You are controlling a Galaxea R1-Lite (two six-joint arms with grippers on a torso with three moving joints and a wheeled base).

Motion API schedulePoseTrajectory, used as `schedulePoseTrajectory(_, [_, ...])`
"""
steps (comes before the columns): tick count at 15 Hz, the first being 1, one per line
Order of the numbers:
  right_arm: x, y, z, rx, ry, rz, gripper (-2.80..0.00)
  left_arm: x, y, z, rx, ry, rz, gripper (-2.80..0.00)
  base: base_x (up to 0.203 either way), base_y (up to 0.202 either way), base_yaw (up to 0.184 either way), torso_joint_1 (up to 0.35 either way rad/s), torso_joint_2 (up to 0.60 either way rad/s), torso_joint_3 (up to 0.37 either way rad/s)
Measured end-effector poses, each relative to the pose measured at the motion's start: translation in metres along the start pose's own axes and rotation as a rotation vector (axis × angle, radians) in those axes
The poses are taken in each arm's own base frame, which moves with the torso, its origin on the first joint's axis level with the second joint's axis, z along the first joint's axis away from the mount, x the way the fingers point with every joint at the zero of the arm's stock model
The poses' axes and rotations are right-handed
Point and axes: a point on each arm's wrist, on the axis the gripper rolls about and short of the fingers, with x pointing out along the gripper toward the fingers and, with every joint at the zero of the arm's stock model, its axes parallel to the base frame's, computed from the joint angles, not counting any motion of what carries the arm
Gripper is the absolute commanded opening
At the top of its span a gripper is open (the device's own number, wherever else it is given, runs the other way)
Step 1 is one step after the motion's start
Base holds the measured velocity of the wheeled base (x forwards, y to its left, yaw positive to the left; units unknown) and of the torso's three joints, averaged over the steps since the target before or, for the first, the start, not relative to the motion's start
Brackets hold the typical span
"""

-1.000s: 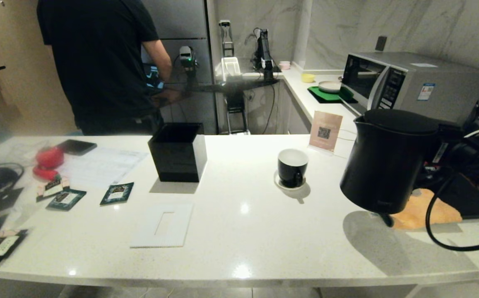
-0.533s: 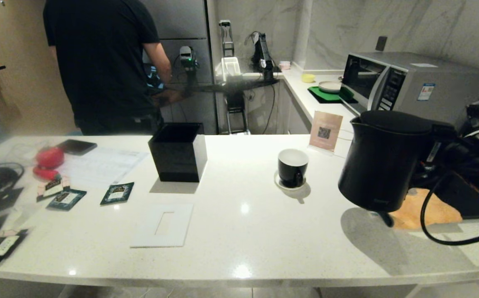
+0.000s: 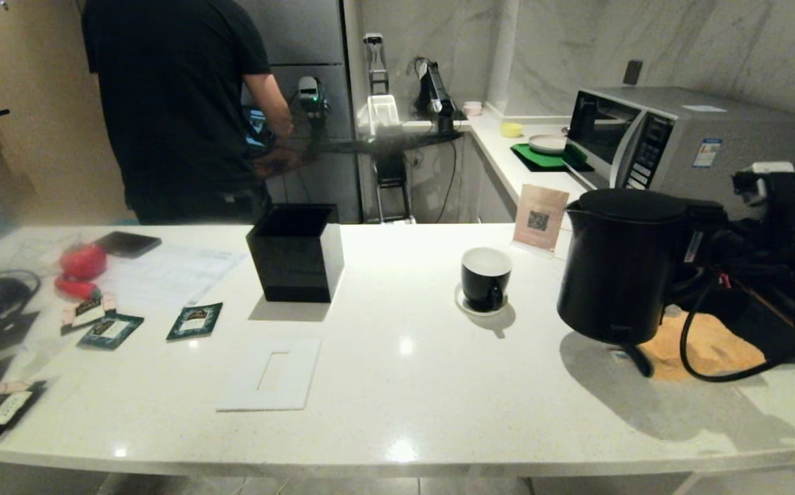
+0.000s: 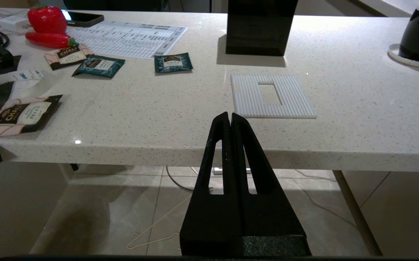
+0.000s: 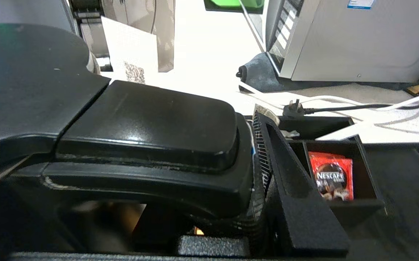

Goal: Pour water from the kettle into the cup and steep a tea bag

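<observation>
The kettle (image 3: 620, 268) is held by its handle in the clamped right hand (image 5: 256, 170), raised near the tabletop's (image 3: 397, 385) right edge; its lip must next be brought over the cup (image 3: 485, 278) and tipped.

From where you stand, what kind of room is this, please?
Most likely a small kitchen or pantry corner: a white stone counter, a microwave by the marble wall, and a kettle next to a cup on its saucer.
</observation>
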Motion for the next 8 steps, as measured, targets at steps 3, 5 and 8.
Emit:
schedulePoseTrajectory(3, [0.019,0.002,0.003,-0.034,0.021,0.004,-2.8,0.0,0.0,0.0,0.0,0.0,0.0,-2.8,0.0,0.0,0.0,0.0,0.0,0.0])
schedulePoseTrajectory(5, [0.03,0.006,0.004,-0.055,0.032,0.011,-2.8,0.0,0.0,0.0,0.0,0.0,0.0,-2.8,0.0,0.0,0.0,0.0,0.0,0.0])
schedulePoseTrajectory(8, [0.046,0.012,0.003,-0.105,0.039,0.025,-2.8,0.0,0.0,0.0,0.0,0.0,0.0,-2.8,0.0,0.0,0.0,0.0,0.0,0.0])
